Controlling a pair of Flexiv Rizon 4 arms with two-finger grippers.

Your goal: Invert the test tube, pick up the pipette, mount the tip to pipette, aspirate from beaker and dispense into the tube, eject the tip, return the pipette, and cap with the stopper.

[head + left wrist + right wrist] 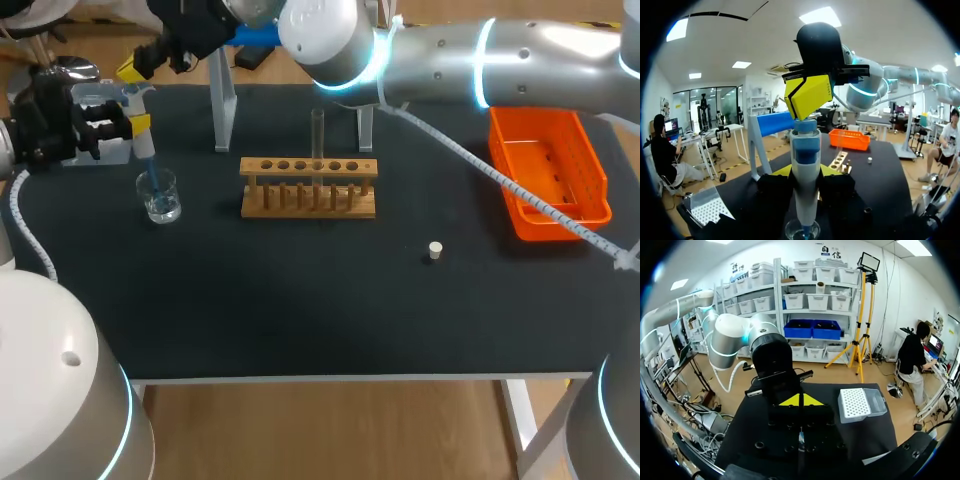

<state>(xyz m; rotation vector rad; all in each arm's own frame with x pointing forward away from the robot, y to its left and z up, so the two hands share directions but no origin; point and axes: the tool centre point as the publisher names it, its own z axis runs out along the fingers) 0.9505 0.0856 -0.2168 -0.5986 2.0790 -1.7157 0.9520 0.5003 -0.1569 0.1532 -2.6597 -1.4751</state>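
We are clamping the pipette [806,150] between the fingers of our left gripper [806,172], upright over the beaker [160,197], so that its blue tip is dipping into the liquid. We judge this to be the aspirating step. Our right arm is reaching across the table, and the right gripper [807,100], fingers pressed together, is sitting on the pipette's top, probably to work the plunger like one thumb.

The test tube [318,135] is standing upright in the wooden rack [308,187], at 3 o'clock from the beaker, within reach for dispensing. On the black table [300,300], the stopper [434,250] is lying at 4 o'clock from the rack, well apart. The orange tray [590,190] is sitting at the rack's 3 o'clock and the stand [222,110] at its 11 o'clock. The tip box [860,402] is resting near the left gripper.
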